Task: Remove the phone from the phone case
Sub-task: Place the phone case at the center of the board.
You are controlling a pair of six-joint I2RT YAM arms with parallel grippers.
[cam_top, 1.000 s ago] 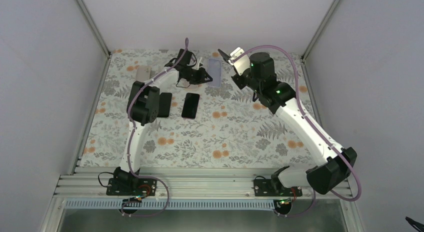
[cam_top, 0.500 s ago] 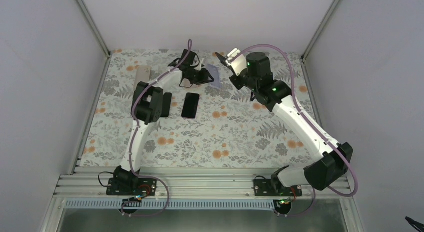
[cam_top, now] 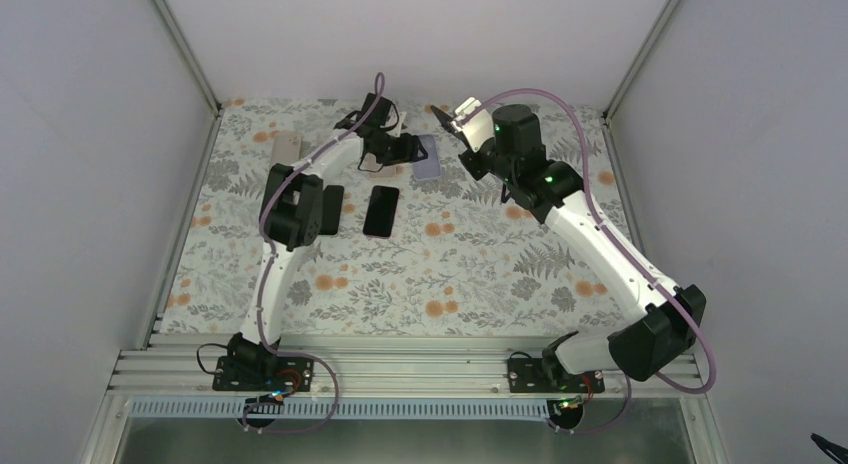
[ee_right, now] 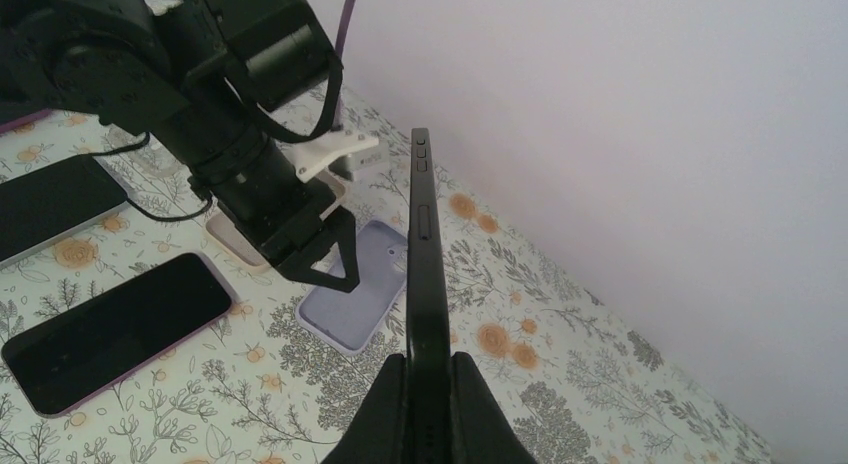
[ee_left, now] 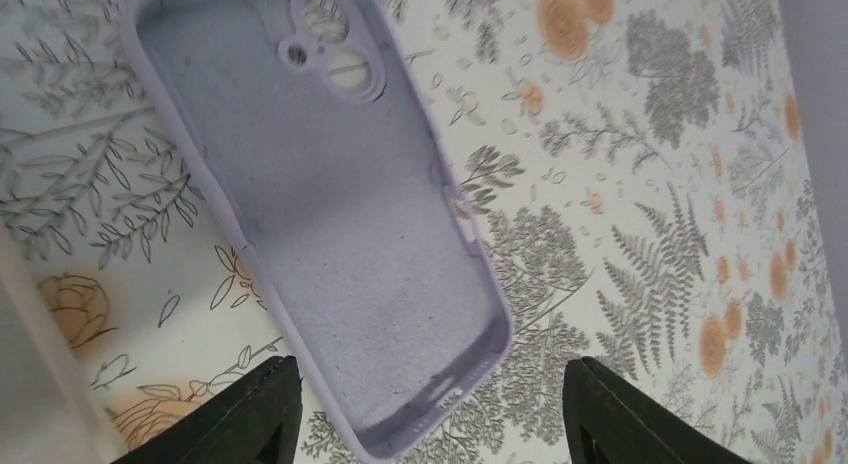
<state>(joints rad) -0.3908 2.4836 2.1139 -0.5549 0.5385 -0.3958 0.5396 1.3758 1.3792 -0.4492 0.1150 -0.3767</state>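
Note:
The empty lilac phone case (ee_left: 330,204) lies flat on the flowered table, inside up, camera cut-out at the far end. My left gripper (ee_left: 428,384) hovers over its near end, open, its fingers apart on either side and touching nothing. In the top view the case (cam_top: 428,156) lies at the back middle, just right of the left gripper (cam_top: 404,149). The black phone (ee_right: 425,244) stands edge-on in the air with my right gripper (ee_right: 428,369) shut on its lower end, above and right of the case (ee_right: 360,289). The top view shows the phone (cam_top: 441,115) raised near the back wall.
A black phone and another dark phone (cam_top: 328,209) lie left of centre. A beige case (cam_top: 288,146) lies at the back left. Enclosure walls stand close behind and on both sides.
My left gripper has opened and let go of the lilac case, which went from tilted up to lying flat on the table. The right arm shifted slightly left, still holding the phone.

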